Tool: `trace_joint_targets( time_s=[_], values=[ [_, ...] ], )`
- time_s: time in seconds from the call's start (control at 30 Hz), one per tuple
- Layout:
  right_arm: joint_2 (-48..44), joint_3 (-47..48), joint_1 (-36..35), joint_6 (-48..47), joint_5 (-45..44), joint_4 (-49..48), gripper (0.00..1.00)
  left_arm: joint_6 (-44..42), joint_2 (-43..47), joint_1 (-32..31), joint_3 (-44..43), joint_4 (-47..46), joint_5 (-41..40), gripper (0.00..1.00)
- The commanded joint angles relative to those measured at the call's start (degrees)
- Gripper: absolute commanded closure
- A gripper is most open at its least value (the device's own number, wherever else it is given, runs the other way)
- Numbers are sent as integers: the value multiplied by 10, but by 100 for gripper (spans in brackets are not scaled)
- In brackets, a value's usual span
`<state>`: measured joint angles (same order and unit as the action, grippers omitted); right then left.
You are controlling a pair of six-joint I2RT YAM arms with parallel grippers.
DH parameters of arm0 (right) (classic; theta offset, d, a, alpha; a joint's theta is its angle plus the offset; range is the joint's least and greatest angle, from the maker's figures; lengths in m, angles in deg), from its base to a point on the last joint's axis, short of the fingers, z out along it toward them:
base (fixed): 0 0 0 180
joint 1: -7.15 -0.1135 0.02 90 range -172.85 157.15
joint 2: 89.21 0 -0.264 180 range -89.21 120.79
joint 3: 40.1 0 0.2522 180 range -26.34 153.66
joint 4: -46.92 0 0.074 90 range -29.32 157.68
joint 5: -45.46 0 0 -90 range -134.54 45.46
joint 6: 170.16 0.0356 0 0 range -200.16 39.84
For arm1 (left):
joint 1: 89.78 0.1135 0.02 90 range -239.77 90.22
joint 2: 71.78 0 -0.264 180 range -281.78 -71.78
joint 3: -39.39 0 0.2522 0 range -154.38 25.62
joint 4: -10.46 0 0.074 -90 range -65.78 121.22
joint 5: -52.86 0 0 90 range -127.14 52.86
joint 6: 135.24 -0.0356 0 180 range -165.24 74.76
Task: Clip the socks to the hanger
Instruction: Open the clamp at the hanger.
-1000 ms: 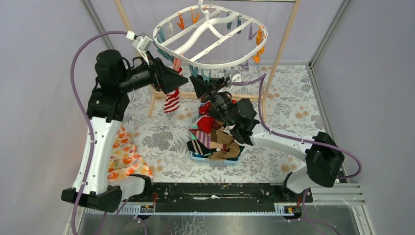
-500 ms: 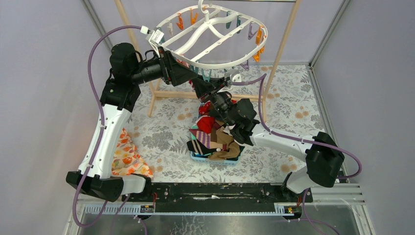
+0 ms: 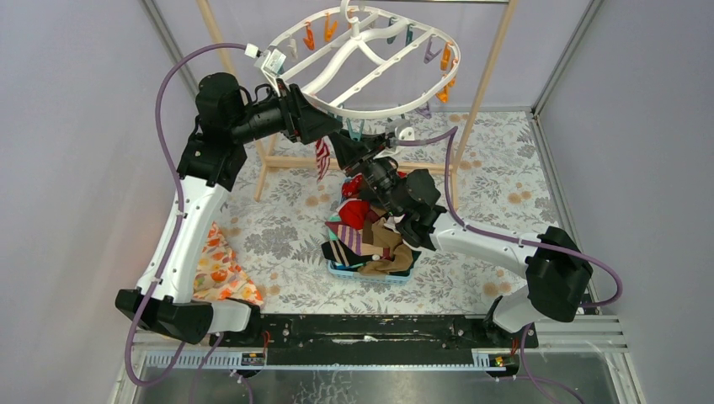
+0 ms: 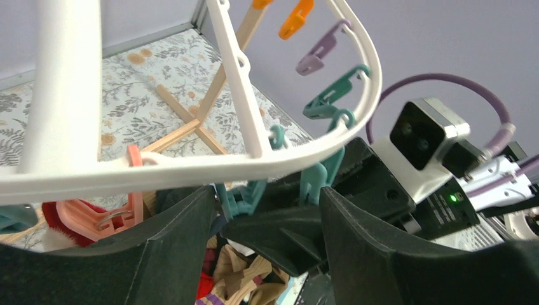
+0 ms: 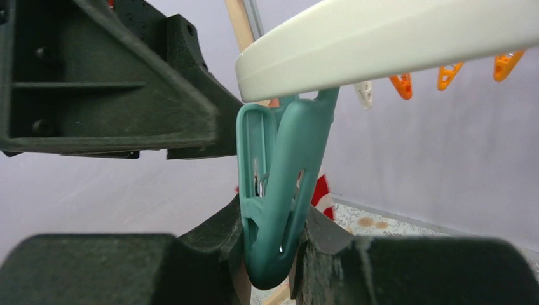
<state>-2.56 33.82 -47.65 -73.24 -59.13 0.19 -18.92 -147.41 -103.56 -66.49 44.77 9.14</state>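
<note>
The white hanger [image 3: 362,108] hangs at the back, its rim [image 5: 394,38] just above my right gripper [image 5: 270,248]. That gripper is shut on a teal peg [image 5: 279,190] hanging from the rim. My left gripper [image 4: 267,216] sits open right under the rim [image 4: 191,171], its fingers either side of the right gripper's fingertip and two teal pegs [image 4: 318,181]. A red-and-white striped sock [image 3: 322,160] dangles below the rim by a pink peg [image 4: 130,210]. More socks [image 3: 370,231] lie piled under the right arm.
The sock pile sits in a small teal basket [image 3: 370,274]. A wooden pole frame [image 3: 484,84] carries the hanger, with its foot bar [image 3: 286,162] on the floral table cover. An orange floral cloth [image 3: 215,269] lies at the near left.
My left arm has moved a little right along the hanger's rim to meet the right gripper, its jaws narrowing slightly. The hanger tipped and the striped sock shifted right. The right arm stayed put.
</note>
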Motion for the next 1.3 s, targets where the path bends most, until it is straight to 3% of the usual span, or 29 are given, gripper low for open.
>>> trace_joint_targets(
  time_s=[0.0, 0.37, 0.77, 1.07, 1.13, 1.27],
  values=[
    [-12, 23, -12, 1, 25, -15, 100, -19, 4, -8, -5, -21, -43, 32],
    [-5, 34, -12, 4, 30, -7, 100, -30, 6, -14, -10, 0, -61, 32],
    [0, 46, -15, 4, 36, 11, 100, -28, -22, -24, -27, -2, -92, 42],
    [-8, 39, -16, 4, 24, 32, 96, -29, -21, -27, -28, -6, -119, 65],
    [-13, 29, -16, 5, 18, 31, 87, -30, -20, -27, -25, -6, -120, 76],
    [-38, -1, -16, 16, -3, 30, 58, -32, -17, -27, -22, -2, -121, 98]
  ],
)
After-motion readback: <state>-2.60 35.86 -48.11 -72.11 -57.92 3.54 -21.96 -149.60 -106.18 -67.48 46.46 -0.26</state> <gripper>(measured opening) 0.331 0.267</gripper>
